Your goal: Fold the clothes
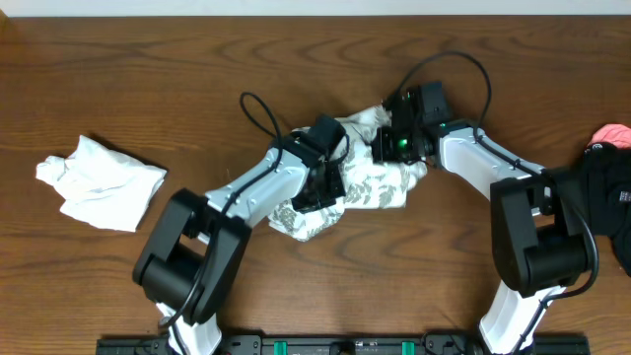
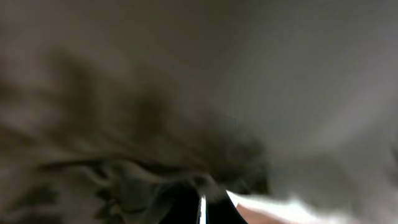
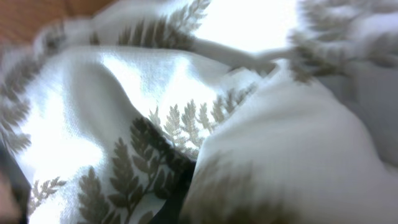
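The fern-print garment [image 1: 380,187] lies crumpled in a heap at the middle of the table [image 1: 148,59], bunched rather than spread, with no clear edge or corner showing from above. Both arms reach down into it. The left gripper [image 1: 333,187] is sunk into the heap's left side and the right gripper [image 1: 399,150] into its upper right. Both pairs of fingers are drawn together and, as far as I can judge, pinched on folds of the cloth, though the fabric hides the tips. The right wrist view is filled with leaf-printed cloth [image 3: 155,93] close against the lens; the left wrist view is a dark blur.

The step in hand looks like taking hold to open the heap out. To do it well, the two grips should lift and draw apart evenly, so the cloth hangs flat before any fold is laid. Pinching several layers at once would keep it knotted.

A plain white garment [image 1: 99,182] sits well apart to the left, a black garment [image 1: 606,187] at the right edge.
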{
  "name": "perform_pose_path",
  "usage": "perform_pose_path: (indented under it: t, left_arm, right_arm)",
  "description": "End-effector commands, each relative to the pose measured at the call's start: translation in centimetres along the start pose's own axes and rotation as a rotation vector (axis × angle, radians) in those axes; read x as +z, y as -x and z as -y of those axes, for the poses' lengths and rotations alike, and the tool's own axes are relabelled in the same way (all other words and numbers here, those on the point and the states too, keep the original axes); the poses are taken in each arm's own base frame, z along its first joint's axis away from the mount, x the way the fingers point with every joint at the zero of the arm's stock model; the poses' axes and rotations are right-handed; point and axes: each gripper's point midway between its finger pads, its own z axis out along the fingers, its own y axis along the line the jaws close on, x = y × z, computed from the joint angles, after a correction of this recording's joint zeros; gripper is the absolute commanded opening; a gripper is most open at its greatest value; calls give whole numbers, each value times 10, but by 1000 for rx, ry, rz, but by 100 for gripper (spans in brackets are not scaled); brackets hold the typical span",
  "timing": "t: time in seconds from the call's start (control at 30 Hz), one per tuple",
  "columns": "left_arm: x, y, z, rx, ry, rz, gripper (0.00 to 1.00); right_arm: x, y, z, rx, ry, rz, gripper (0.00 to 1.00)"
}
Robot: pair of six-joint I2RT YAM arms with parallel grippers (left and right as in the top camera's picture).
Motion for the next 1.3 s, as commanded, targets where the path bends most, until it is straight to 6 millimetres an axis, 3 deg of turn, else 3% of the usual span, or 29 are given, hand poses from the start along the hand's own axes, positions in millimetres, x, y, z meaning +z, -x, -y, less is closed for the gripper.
perform_pose_path:
  t: [0.0, 0.17, 0.23, 0.33, 0.4, 0.5, 0.53, 0.6, 0.67, 0.73, 0.83, 0.93, 1.0, 1.1, 1.27]
  left_arm:
    - [1, 28, -21, -81, 0, 38, 6]
    - [-15, 87, -27, -91, -121, 174, 7]
    - [-26, 106, -15, -46, -238, 207, 8]
    - [-47, 117, 7, 8, -425, 189, 15]
    - [-60, 115, 13, 10, -500, 151, 17]
    - [-68, 102, 2, -34, -492, 86, 17]
    - [-70, 96, -3, -36, -474, 66, 17]
    - [-71, 80, -18, -54, -407, 23, 24]
    - [-70, 66, -31, -68, -338, -15, 29]
    - [-67, 53, -42, -72, -270, -49, 34]
    - [-61, 41, -45, -81, -247, -85, 45]
    - [-53, 36, -39, -51, -250, -85, 69]
    - [-47, 34, -32, -49, -259, -78, 79]
    - [-34, 33, -21, -92, -278, -66, 88]
    - [-12, 34, -13, -189, -309, -54, 90]
  right_arm:
    - [-13, -21, -6, 6, -8, -75, 5]
    - [-33, -57, -5, 10, -84, -197, 7]
    - [-35, -64, -12, -6, -83, -218, 7]
    - [-38, -62, -26, -53, -70, -196, 12]
    - [-41, -54, -31, -65, -66, -157, 14]
    - [-52, -36, -33, -70, -80, -74, 21]
    - [-56, -29, -32, -77, -90, -44, 28]
    - [-66, -17, -28, -88, -123, 16, 53]
    - [-73, -8, -25, -91, -145, 56, 68]
    - [-75, -4, -22, -89, -148, 72, 74]
    - [-73, -3, -20, -85, -150, 74, 73]
    - [-69, -2, -17, -84, -158, 72, 70]
    - [-64, 0, -14, -85, -166, 74, 69]
    - [-55, 1, -9, -70, -168, 69, 68]
    - [-39, -4, 1, -52, -179, 31, 64]
